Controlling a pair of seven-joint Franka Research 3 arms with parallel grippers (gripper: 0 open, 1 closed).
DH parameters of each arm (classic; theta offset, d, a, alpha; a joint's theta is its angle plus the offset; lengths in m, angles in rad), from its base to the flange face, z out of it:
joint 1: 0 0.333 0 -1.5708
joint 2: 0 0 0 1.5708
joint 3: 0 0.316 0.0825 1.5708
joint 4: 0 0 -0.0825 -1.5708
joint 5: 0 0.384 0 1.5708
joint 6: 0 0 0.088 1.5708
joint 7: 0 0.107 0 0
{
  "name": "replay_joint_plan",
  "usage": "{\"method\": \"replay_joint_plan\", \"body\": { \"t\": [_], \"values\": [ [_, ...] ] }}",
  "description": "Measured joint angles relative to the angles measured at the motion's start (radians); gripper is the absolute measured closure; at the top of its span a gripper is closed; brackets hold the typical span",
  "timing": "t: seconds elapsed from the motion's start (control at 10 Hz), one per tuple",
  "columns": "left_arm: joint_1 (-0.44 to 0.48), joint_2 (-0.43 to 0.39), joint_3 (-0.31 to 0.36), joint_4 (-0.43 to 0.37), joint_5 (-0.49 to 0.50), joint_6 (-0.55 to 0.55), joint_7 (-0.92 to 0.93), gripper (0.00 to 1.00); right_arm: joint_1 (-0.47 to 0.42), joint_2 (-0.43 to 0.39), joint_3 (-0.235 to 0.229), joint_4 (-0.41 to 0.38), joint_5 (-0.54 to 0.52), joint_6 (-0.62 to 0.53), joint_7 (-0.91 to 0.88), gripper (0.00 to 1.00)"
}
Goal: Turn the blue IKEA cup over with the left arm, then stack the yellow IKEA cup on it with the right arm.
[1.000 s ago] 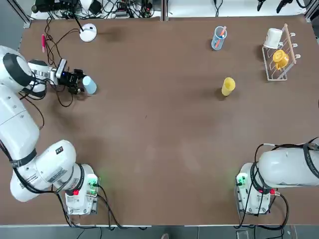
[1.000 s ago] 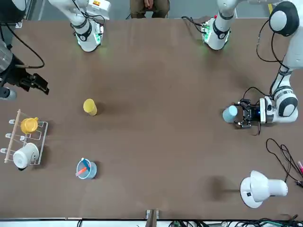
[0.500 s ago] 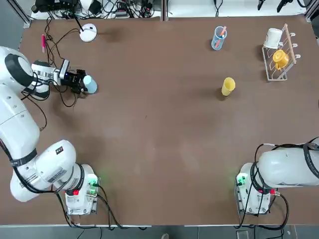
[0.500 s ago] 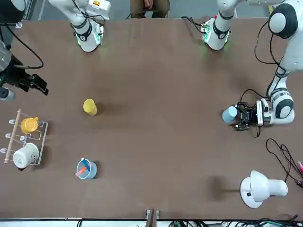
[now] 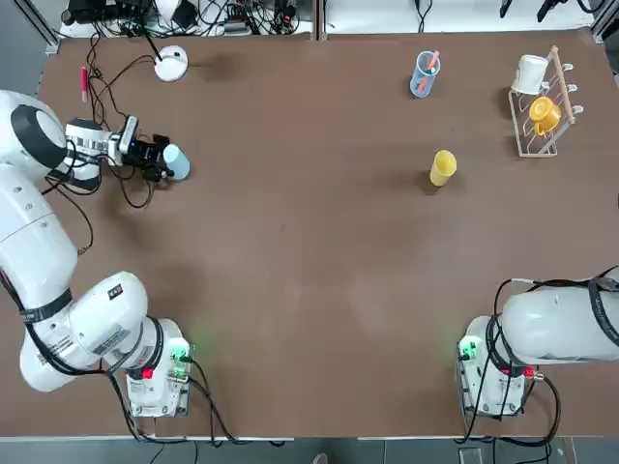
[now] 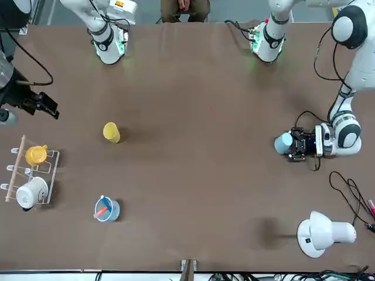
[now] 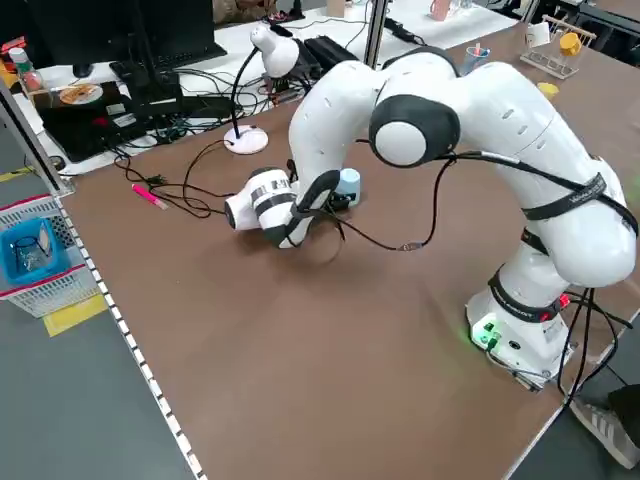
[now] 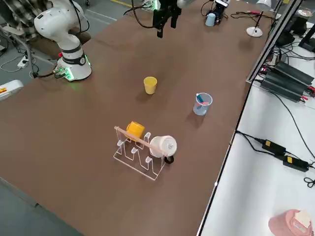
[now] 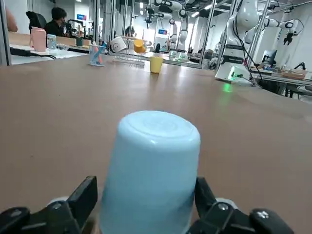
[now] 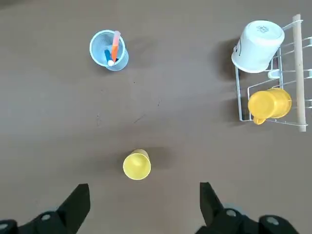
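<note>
Blue cup (image 9: 151, 170) stands mouth down on the bench (image 5: 309, 290), in the far left part, its closed base facing up. Around it, coming in low from the left, is the left gripper (image 9: 145, 185); its jaws are wide, one finger to each side of the cup. Bench shows between the cup's wall and one finger (image 9: 84, 197); the other finger (image 9: 204, 197) is at the wall or just beside it, and I cannot tell whether they touch.

Yellow cup (image 10: 137, 165) stands mouth up, right of the middle and toward the far side, well apart from the blue one. The right gripper (image 10: 145, 190) hangs above the bench on the right, its jaws wide with nothing between them.

Farther off than the yellow cup, and a little to its left, is a clear blue glass (image 5: 425, 74) with coloured sticks (image 10: 115, 46) in it. At the far right is a wire rack (image 5: 538, 143) with a wooden bar, carrying a white mug (image 5: 529, 74) and, nearer, an orange-yellow mug (image 5: 545, 114). A white lamp (image 6: 324, 234) is at the far left, with black cables (image 6: 353, 193) and a pink marker (image 7: 150, 196) on the bench near it.
</note>
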State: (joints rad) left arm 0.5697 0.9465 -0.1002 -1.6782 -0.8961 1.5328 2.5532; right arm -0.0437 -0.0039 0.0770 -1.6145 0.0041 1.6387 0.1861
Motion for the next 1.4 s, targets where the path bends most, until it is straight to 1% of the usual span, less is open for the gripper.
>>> {"method": "replay_joint_plan", "body": {
  "t": [0.2,0.5,0.6,0.7,0.8,1.0,1.2,1.3,1.4],
  "values": [
    [0.0,0.008,-0.01,-0.001,-0.008,0.009,0.014,0.1,0.0,0.0,-0.001,0.0,0.0,0.0,0.0,0.0],
    [0.0,0.014,-0.018,-0.001,-0.015,0.012,0.016,0.05,0.0,0.0,-0.001,0.0,0.0,-0.001,0.0,0.0],
    [0.002,0.015,-0.021,-0.001,-0.015,0.012,0.017,0.07,0.0,0.0,-0.001,0.0,0.0,-0.002,0.0,0.0],
    [0.004,0.017,-0.028,-0.001,-0.015,0.012,0.018,0.14,0.0,0.0,-0.001,0.0,0.0,-0.002,0.0,0.0],
    [0.005,0.017,-0.032,-0.001,-0.016,0.012,0.02,0.27,0.0,0.0,-0.001,0.0,0.0,-0.002,0.0,0.0],
    [0.005,0.017,-0.04,0.001,-0.017,0.013,0.021,0.27,0.0,0.0,-0.001,0.0,0.0,-0.002,0.0,0.0],
    [0.003,-0.003,-0.057,0.015,-0.017,0.013,0.021,0.32,0.0,0.0,-0.001,-0.001,0.0,-0.002,0.0,0.0],
    [0.0,-0.04,-0.064,0.018,-0.017,0.026,0.019,0.32,0.0,0.0,-0.001,-0.001,0.0,-0.002,0.0,0.0],
    [-0.005,-0.102,-0.066,0.008,-0.017,0.049,0.008,0.32,0.0,0.0,-0.001,-0.002,0.0,-0.003,0.0,0.0]
  ]
}}
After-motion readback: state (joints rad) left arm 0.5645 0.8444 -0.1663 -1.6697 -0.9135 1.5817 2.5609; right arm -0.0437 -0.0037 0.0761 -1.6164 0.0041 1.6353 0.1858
